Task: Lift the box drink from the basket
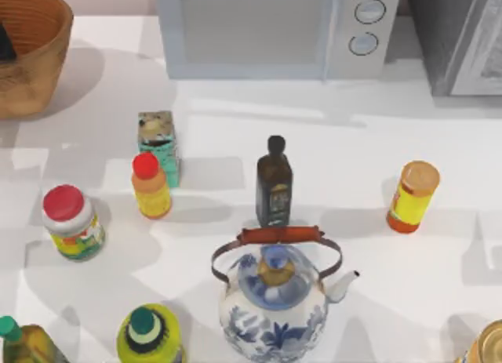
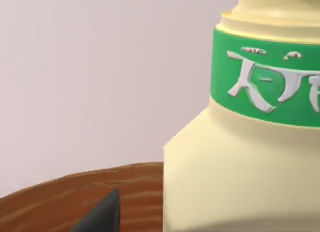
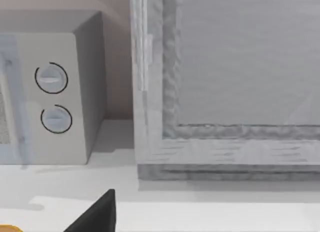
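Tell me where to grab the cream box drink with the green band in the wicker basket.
Probably the flat body of the cream box drink, just under its green band, jaws on opposite faces. Come in sideways above the rim of the round woven wicker basket: the carton stands upright, rising past that rim.

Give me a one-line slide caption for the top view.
Cluttered white table: wicker basket at far left, microwave behind, blue-and-white teapot in front among bottles and jars.

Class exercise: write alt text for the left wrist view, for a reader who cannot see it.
A cream carton with a green band of white lettering looms close to the camera. Behind it curves the brown woven basket rim, with a dark fingertip of the left gripper below.
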